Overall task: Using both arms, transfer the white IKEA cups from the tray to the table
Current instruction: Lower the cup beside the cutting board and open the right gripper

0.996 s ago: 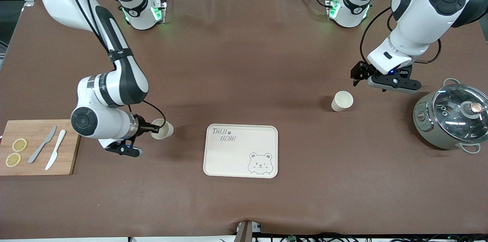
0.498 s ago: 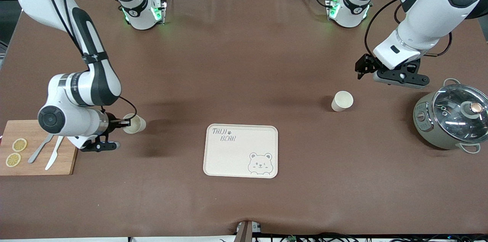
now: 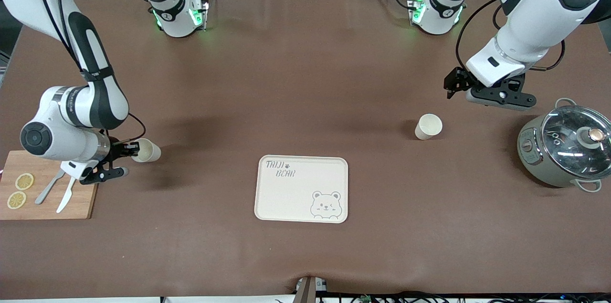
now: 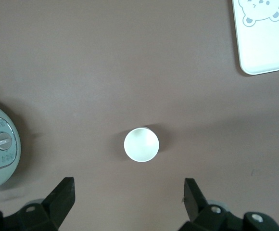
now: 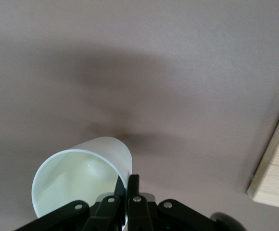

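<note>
Cups of plain cream-white, small, tapered and without handles, are what we see two of on the brown counter (image 3: 286, 78). One cup (image 3: 147, 150) is tilted, its open mouth turned sideways, in the right gripper (image 3: 130, 149), whose fingers (image 5: 133, 192) are pinched shut on its rim. It hangs over the counter just beside the wooden cutting board (image 3: 28, 162), toward the bear tray (image 3: 301, 188). The other cup (image 3: 427, 127) stands upright on the counter, well apart from the bear tray toward the left arm's end and farther from the front camera than the tray.

The left gripper (image 3: 451, 82) hangs over the counter near that standing cup, fingers (image 4: 61, 197) spread wide and holding nothing; in the left wrist view we look straight down into the cup's pale hollow (image 4: 141, 145).

The right wrist view cuts off part of the held cup (image 5: 82, 175) at its lower edge, and the gripper's black body covers that cup's rim there. The right arm's wrist hides a corner of the cutting board, on which lie two lemon slices (image 3: 20, 191) and two knives (image 3: 59, 187), one grey and one white. A grey-green pot (image 3: 563, 148) with a glass lid sits at the left arm's end, well apart from the tray and partly cut off by the front view's edge.
</note>
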`<state>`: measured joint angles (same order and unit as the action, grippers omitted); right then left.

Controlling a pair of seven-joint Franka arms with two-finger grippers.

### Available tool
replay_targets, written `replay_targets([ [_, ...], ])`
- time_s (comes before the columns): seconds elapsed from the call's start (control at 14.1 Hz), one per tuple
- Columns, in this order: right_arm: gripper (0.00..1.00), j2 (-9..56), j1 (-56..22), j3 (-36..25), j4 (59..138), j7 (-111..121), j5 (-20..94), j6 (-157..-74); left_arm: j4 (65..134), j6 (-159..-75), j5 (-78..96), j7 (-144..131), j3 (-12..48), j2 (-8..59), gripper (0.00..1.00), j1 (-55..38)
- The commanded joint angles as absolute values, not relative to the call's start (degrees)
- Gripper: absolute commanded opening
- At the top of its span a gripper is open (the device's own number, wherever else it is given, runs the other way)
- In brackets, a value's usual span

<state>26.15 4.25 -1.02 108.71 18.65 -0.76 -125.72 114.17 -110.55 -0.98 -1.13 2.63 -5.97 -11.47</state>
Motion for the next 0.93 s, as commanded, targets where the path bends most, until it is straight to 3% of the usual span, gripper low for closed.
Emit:
replay_targets([
  [0.0, 0.00, 23.7, 5.8, -0.6, 115.6, 21.2, -2.3, -132.9, 113.5, -109.5, -0.3, -1.6, 3.0, -5.8, 1.00, -11.3],
  [0.5, 0.00, 23.6, 6.6, -0.8, 115.9, 21.8, -2.2, -132.3, 113.6, -109.5, -0.2, -2.6, 3.3, -5.7, 1.00, -11.4],
  [0.57, 0.99, 23.8, 6.7, -0.7, 115.7, 21.9, -1.9, -132.4, 113.6, -109.5, -0.2, -2.8, 3.3, -5.7, 1.00, -11.4],
  [0.85, 1.00, 24.1, 6.3, -0.7, 111.6, 21.8, -1.9, -123.6, 113.6, -109.5, 0.0, -3.4, 4.0, -5.7, 1.00, -11.3],
])
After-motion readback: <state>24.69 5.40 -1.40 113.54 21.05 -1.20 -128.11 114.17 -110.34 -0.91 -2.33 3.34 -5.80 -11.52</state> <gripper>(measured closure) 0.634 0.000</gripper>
